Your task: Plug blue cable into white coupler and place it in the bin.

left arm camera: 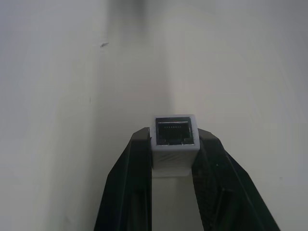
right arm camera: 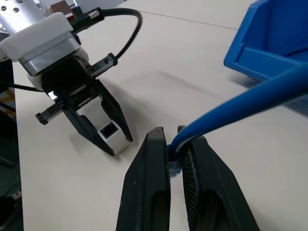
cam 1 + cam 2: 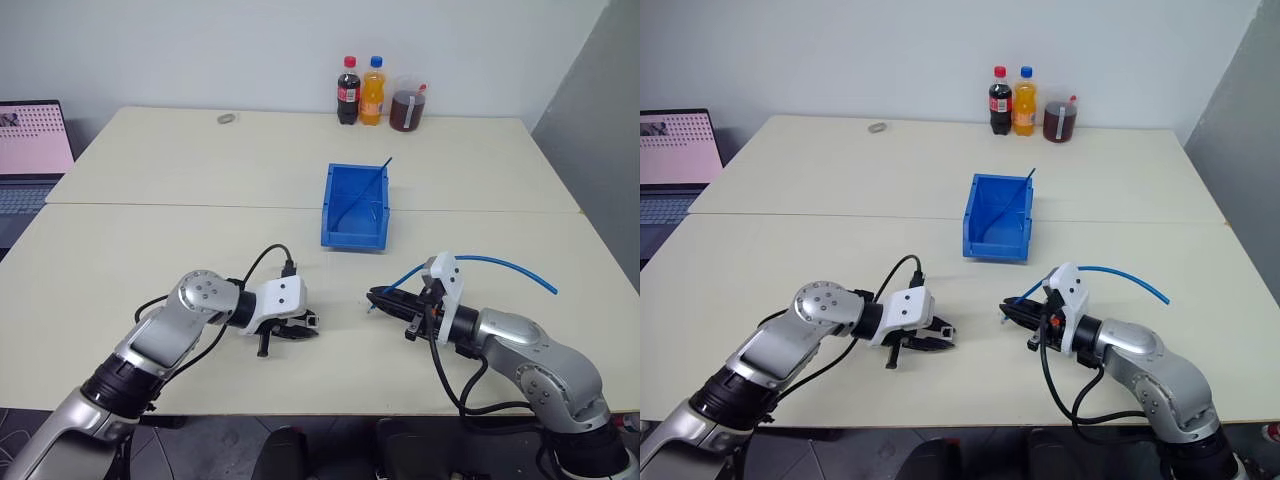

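The blue cable's (image 2: pixel 240 98) plug end is held between the right gripper's (image 2: pixel 174 144) fingers, and the clear plug can be made out. The left gripper's (image 1: pixel 174 144) fingers cover the white coupler's (image 1: pixel 174 139) sides. The bin (image 2: pixel 269 43) is cut off by the picture's edge beside the cable.

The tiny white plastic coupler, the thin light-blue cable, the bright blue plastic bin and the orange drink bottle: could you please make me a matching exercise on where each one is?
Things:
1. tiny white plastic coupler
2. thin light-blue cable
3. bright blue plastic bin
4. orange drink bottle

Places:
A. far edge of the table
B. clamped in the left gripper
C. middle of the table
D. pinched in the right gripper

Pairs: 1-B, 2-D, 3-C, 4-A
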You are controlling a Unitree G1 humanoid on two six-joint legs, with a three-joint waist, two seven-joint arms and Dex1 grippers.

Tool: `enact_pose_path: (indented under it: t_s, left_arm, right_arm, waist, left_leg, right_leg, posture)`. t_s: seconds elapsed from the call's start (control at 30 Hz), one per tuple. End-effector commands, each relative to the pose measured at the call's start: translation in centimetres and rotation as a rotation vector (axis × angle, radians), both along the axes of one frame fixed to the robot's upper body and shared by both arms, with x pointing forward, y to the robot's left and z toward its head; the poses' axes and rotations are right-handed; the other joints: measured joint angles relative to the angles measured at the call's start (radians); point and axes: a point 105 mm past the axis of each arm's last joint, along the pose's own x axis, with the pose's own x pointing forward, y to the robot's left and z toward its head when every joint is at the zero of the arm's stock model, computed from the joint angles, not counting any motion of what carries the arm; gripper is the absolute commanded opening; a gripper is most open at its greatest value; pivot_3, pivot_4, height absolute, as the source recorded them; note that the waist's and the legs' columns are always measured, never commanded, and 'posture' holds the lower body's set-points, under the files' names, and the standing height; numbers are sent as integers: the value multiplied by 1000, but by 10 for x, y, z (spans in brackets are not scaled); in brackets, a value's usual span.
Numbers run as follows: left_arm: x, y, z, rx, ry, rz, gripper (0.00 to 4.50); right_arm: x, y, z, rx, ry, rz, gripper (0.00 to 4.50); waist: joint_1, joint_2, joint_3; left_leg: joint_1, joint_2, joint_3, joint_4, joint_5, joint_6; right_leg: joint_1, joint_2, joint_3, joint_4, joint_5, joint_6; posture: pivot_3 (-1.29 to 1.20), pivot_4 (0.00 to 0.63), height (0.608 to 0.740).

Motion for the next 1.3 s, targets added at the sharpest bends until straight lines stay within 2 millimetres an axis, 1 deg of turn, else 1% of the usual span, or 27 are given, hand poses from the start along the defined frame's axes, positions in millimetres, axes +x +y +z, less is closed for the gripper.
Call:
enact_pose_path:
  t_s: [0.03,0.23,0.33,0.43,0.6,0.83,1.13,1.3]
  left_arm:
    - [1,-4,-7,24,-2,-21,782]
    - [-2,-4,-9,16,28,-31,782]
    - [-2,-3,-9,18,42,-29,782]
    - [-2,-1,-10,24,50,-31,782]
    - [-1,-2,-11,20,66,-30,782]
    - [-1,-2,-14,26,74,-34,782]
    - [0,-3,-18,31,89,-34,782]
    - [-1,-3,-19,32,99,-36,782]
  right_arm:
    - [-5,13,13,-3,-101,75,72]
    - [-3,41,12,-2,-151,167,72]
    - [1,54,7,-28,-186,206,72]
    - [3,62,0,-52,-214,230,72]
    - [7,65,-9,-74,-250,229,72]
    - [6,71,-13,-88,-269,253,72]
    - [3,79,-10,-114,-310,304,72]
    - [1,77,-23,-167,-296,319,72]
  waist:
    - [0,0,0]
    - [1,0,0]
    - [0,0,0]
    - [1,-1,0]
    - [0,-1,0]
    - [0,0,-1]
    - [1,0,-2]
    - [1,0,-3]
  left_leg:
    - [0,0,0,0,0,0]
    - [0,0,-1,1,0,0]
    - [1,0,0,1,0,0]
    - [1,0,-1,1,0,0]
    - [1,0,0,1,0,0]
    - [1,0,-1,1,0,0]
    - [2,0,-1,2,0,0]
    - [3,0,-1,2,0,0]
  right_leg:
    - [0,0,0,0,0,0]
    - [1,0,0,0,0,1]
    - [1,0,-1,0,0,1]
    - [1,0,-1,0,0,1]
    - [1,0,-2,1,0,0]
    - [1,0,-2,1,0,0]
    - [3,0,-2,1,0,0]
    - [3,0,-2,1,0,0]
  posture:
    - [0,150,740]
    - [0,150,740]
    - [0,150,740]
    - [0,150,740]
    - [0,150,740]
    - [0,150,740]
    - [0,150,740]
    - [0,150,740]
